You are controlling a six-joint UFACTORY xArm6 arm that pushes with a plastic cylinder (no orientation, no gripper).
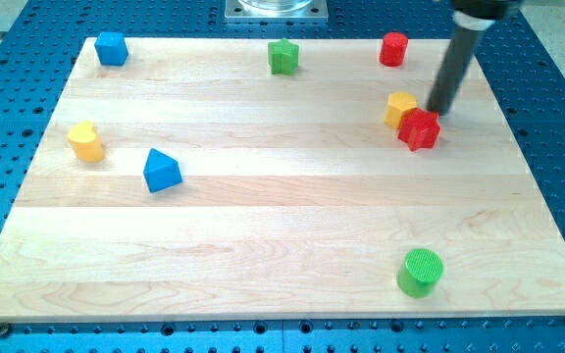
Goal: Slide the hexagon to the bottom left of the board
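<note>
Your rod is ending in my tip (434, 110), no hand showing, so its state can't be told. The tip is sitting just above the red star block (420, 128), right of the yellow hexagon (398, 107). Both are touching near the counter's (263, 226) upper right.

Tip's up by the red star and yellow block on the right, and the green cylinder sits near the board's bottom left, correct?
Not quite. My tip is beside the red star and yellow block, but the camera view shows the green cylinder near the board's bottom right, not bottom left.
</note>
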